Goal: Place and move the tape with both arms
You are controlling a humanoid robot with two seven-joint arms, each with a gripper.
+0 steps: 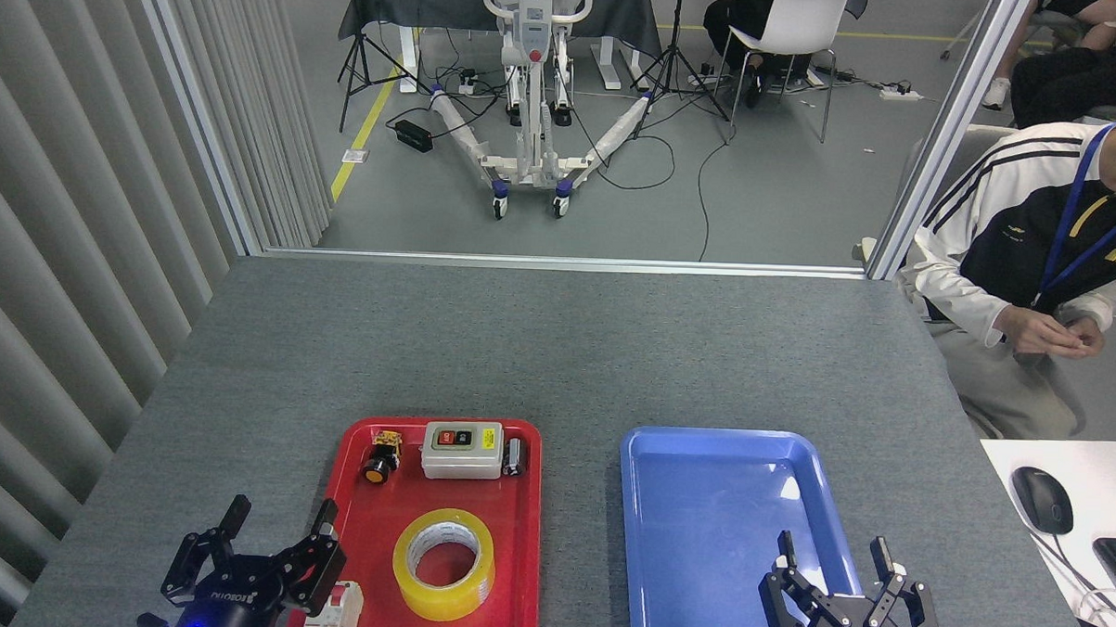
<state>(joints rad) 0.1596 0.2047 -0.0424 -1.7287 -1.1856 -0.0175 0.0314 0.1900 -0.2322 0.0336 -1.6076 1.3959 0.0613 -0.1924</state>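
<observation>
Yellow and translucent, the tape (444,564) is seen lying flat on its side in the near half of the red tray (520,572), its white core facing up, clear of the tray's rims on both sides. At its 12 o'clock, along the tray's far rim, a grey switch box (461,449) is set between a small yellow-capped push button (381,458) and a short dark cylinder (514,457), with open red floor left between them and the roll. At its 9 o'clock the left gripper (277,526) is held over the tray's left edge with fingers spread wide and nothing in them; a white-and-red part (336,613) lies just beside it. At 3 o'clock, across a strip of bare grey table (557,351), the blue tray (700,504) is found, and the right gripper (831,550) hangs over its near right corner, fingers parted and gripping nothing. Beyond the table's right edge a seated person (1033,256) is visible.
</observation>
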